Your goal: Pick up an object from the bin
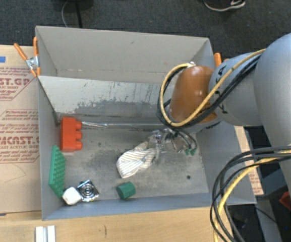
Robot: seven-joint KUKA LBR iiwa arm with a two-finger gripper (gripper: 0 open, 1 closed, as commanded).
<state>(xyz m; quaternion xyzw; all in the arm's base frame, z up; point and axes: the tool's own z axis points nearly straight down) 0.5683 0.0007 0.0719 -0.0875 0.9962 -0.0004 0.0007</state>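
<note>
My gripper (159,144) reaches into the right middle of the bin, under the orange wrist cover. Its fingers sit at the upper right end of a crumpled white striped cloth (134,161), which stretches from the fingertips down and left to the bin floor. The fingertips look closed on the cloth's corner. A small green cap-like piece (126,190) lies just below the cloth near the front wall.
An orange toy brick (70,133) lies at the left, by the back wall. A green studded plate (57,171) leans along the left wall. A white block (70,196) and a shiny metal piece (88,190) rest in the front left corner.
</note>
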